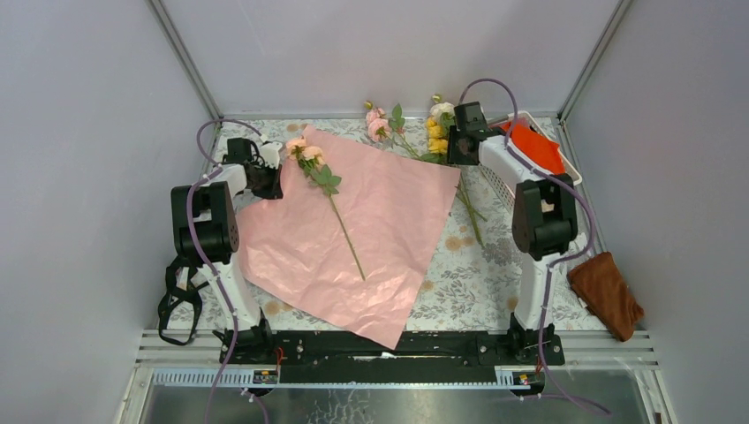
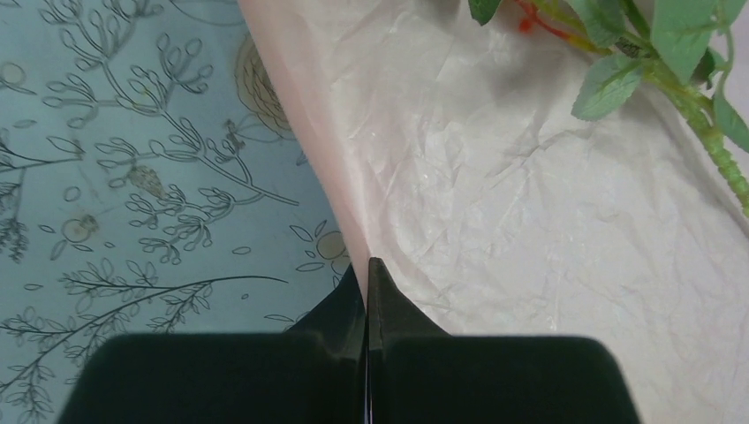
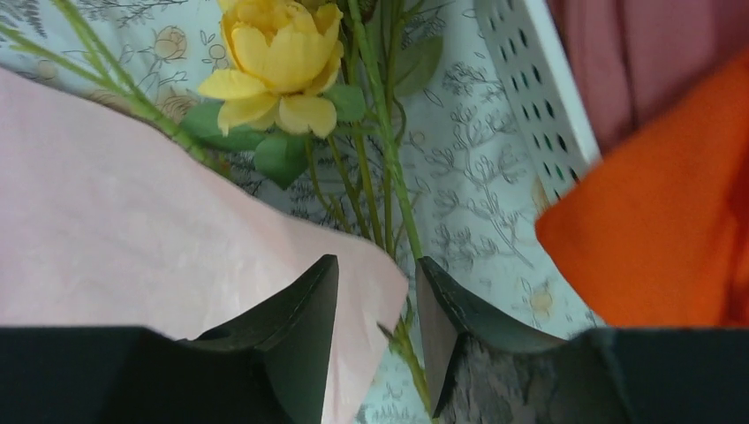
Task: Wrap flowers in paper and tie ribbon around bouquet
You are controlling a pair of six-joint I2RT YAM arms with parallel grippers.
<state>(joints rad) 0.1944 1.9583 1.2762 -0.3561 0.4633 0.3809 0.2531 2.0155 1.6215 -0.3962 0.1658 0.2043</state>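
The paper (image 1: 353,230) lies spread pale-pink face up on the patterned table. One of the flowers (image 1: 309,161), pink with a long stem, rests on it. More flowers (image 1: 435,132), pink, yellow and white, lie loose at the back. My left gripper (image 1: 269,181) is at the paper's left corner; in the left wrist view the left gripper (image 2: 366,265) is shut on the paper (image 2: 530,221) edge. At the sheet's right corner my right gripper (image 1: 455,150) stands open; the right wrist view shows the gripper (image 3: 377,265) above the paper corner (image 3: 132,221) and green stems, below a yellow bloom (image 3: 274,53). The black ribbon (image 1: 177,300) lies looped by the left arm's base.
A white perforated basket (image 1: 499,181) with an orange-red cloth (image 1: 534,146) stands at the back right, close beside my right gripper. In the right wrist view the basket (image 3: 530,79) and the orange cloth (image 3: 654,221) sit just right of the fingers. A brown cloth (image 1: 605,291) lies at the right edge.
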